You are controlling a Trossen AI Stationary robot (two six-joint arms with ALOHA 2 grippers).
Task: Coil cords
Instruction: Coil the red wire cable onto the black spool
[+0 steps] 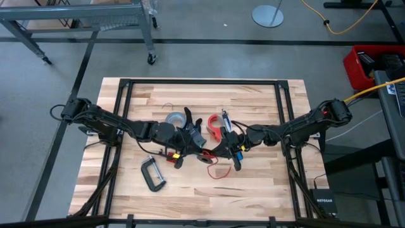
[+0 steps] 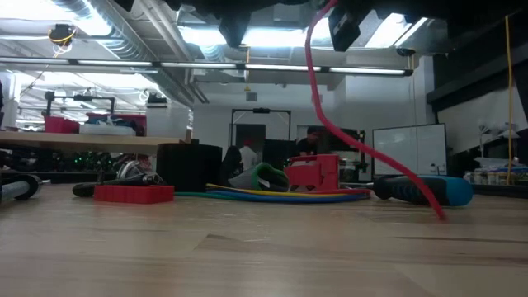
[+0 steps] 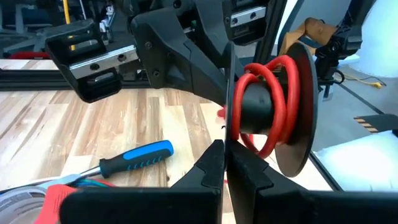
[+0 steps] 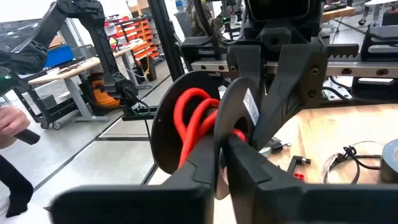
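Red cord (image 1: 218,172) trails onto the wooden table (image 1: 266,183) below both grippers, high view. Low view: it hangs down. Left wrist: left gripper (image 3: 225,163) pinched shut beside the spool (image 3: 273,115), steadying coils. Right wrist: right gripper (image 4: 221,155) nearly closed at the spool's rim.

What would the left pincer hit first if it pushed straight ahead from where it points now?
Most likely the black spool wound with red cord, held directly ahead of the shut left pincer; depth is hard to judge.

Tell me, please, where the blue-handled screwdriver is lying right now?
The blue-handled screwdriver lies flat on the wooden table in the left wrist view, beside the red tape dispenser.
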